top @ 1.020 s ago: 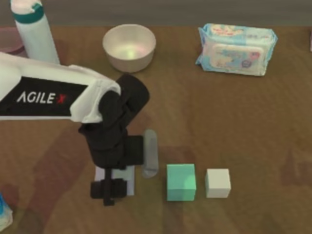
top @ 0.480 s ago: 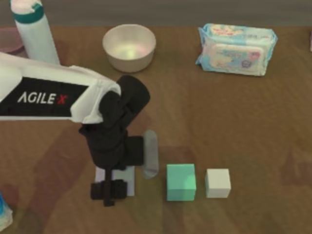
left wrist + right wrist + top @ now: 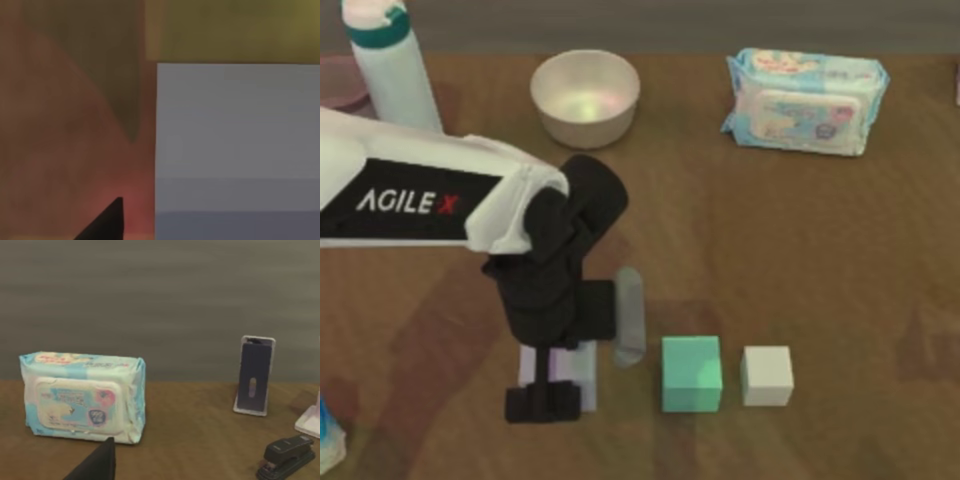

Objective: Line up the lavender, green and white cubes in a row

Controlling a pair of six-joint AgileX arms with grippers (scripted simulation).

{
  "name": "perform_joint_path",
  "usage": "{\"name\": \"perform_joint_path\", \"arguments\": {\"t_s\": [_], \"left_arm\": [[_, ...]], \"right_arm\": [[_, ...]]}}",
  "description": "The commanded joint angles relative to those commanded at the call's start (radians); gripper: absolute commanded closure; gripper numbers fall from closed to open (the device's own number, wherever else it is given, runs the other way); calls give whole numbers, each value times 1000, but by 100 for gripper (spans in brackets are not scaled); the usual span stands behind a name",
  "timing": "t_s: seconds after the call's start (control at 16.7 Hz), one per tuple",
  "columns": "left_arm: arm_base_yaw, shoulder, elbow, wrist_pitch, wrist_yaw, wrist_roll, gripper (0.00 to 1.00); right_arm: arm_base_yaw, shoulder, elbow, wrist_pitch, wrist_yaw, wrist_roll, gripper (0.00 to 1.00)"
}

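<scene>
The brown wooden surface (image 3: 820,250) carries everything. Largest on it is the white-and-black AgileX left arm (image 3: 430,200), reaching in from the left toward the mint green matte cube (image 3: 691,373). Its black left pincer (image 3: 542,402) hangs directly over the pale lavender matte cube (image 3: 572,368), which sits on the surface just left of the green cube with a small gap between them. The pincer's fingers look spread apart, one dark fingertip (image 3: 107,222) beside the lavender face in the left wrist view. The small off-white matte cube (image 3: 767,375) stands just right of the green cube, in line with it. Far behind the green cube lie a pale blue wet-wipes pack (image 3: 807,100) and a cream round bowl (image 3: 585,96). The right pincer's state cannot be told; only a dark tip appears in its wrist view.
</scene>
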Motion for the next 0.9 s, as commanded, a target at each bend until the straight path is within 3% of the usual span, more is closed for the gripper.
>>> {"name": "perform_joint_path", "arguments": {"t_s": [0.36, 0.9], "left_arm": [[4, -8, 12, -17, 0, 0, 0], [21, -120, 147, -266, -1, -3, 0]], "right_arm": [[0, 0, 0, 0, 0, 0, 0], [0, 0, 0, 0, 0, 0, 0]]}}
